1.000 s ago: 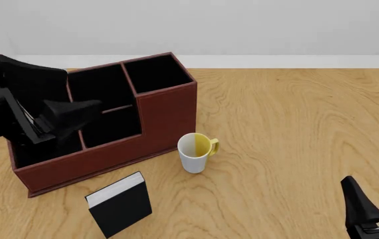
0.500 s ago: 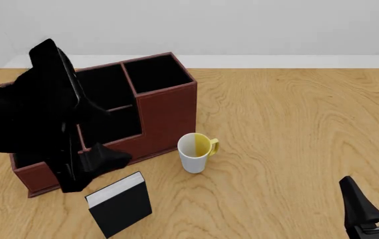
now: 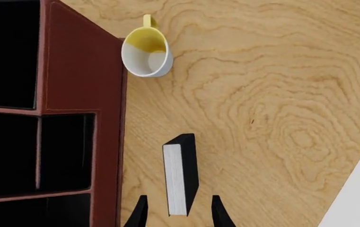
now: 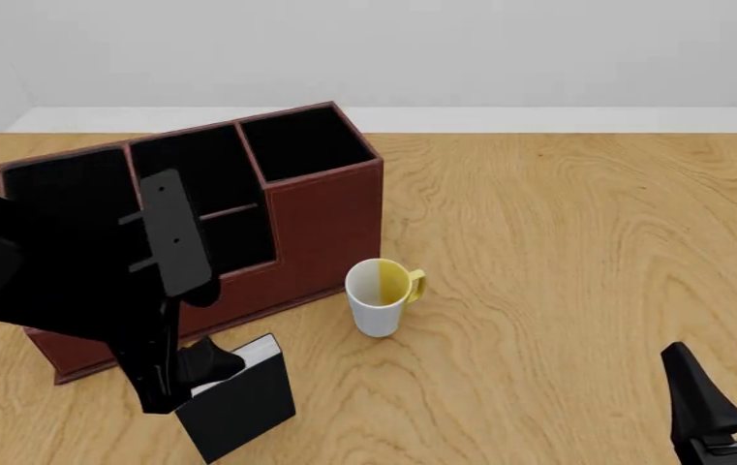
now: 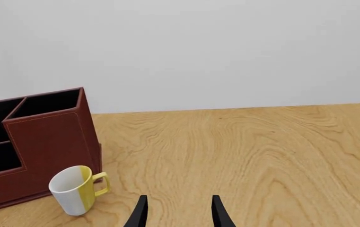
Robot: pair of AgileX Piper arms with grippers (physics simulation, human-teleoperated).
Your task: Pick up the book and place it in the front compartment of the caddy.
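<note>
Now swung down from over caddy, left claw open, straddling book; ready to grip.

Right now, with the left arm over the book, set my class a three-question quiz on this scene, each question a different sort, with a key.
1. True or false: the book already sits inside the caddy.
2. Which gripper is lined up over the book? A) left gripper B) right gripper
3. Fill in: the mug stands upright on the ____.

Key: 1 false, it stands on the table in front of the caddy; 2 A, fingers open either side; 3 table.
</note>
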